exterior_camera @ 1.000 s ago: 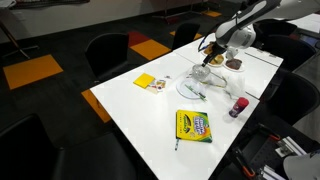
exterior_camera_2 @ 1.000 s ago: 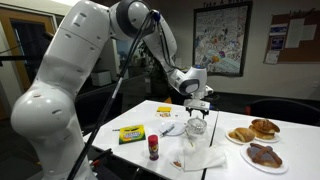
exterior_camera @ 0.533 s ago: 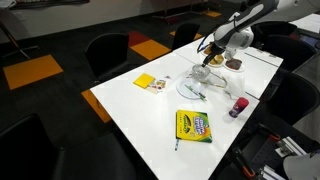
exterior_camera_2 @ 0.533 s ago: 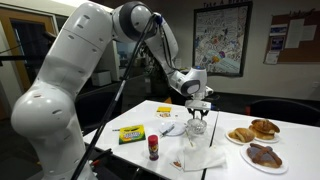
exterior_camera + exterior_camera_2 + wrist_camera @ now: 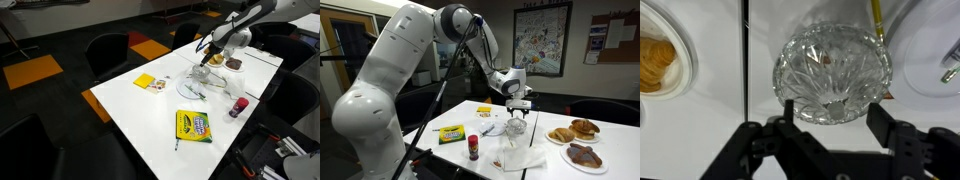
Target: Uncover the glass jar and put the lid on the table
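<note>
The glass jar (image 5: pixel 200 74) (image 5: pixel 516 128) stands on the white table (image 5: pixel 130 105), beside a flat white plate (image 5: pixel 190 90). In the wrist view the round cut-glass lid (image 5: pixel 832 72), with a small knob in its middle, sits on the jar and hides it. My gripper (image 5: pixel 835 125) is open, and its two black fingers flank the near edge of the lid without touching it. In both exterior views the gripper (image 5: pixel 208 58) (image 5: pixel 517 108) hangs just above the jar and holds nothing.
A crayon box (image 5: pixel 193 125) (image 5: pixel 451 134), a purple-and-red bottle (image 5: pixel 238 106) (image 5: pixel 473 148) and a yellow packet (image 5: pixel 148 83) lie on the table. Plates of pastries (image 5: pixel 574 130) and crumpled white paper (image 5: pixel 523 157) are near the jar. Chairs surround the table.
The gripper has shifted only slightly above the jar. The lid stays on the jar and nothing has been gripped.
</note>
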`<state>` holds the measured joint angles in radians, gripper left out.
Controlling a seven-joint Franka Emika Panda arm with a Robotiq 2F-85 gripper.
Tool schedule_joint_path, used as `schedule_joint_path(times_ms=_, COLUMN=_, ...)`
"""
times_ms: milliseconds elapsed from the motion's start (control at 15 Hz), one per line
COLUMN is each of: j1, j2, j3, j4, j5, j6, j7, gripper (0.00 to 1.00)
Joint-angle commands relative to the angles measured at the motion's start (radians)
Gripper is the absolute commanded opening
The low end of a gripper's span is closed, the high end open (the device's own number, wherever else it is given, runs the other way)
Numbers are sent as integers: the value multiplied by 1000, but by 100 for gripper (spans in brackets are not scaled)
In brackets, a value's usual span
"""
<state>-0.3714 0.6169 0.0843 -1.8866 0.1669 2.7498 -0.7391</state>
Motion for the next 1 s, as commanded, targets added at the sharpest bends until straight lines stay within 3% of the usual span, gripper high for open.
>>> schedule_joint_path(times_ms=0, j1=-2, j2=24, j3=7, j4=25, j5=-28, j6=21, j7=11, gripper=46)
schedule_joint_path(times_ms=333, j1=-3, j2=26, j3=12, j4=24, j5=-25, j6=25, j7=12, gripper=10)
schedule_joint_path(times_ms=467, j1=-3, j2=25, j3=14, j4=22, j5=-25, j6=26, j7=13, gripper=1)
schedule_joint_path(times_ms=933, j1=33, j2=-71, j3=-2, j4=-22, j5=-38, j6=-4, j7=86, gripper=4)
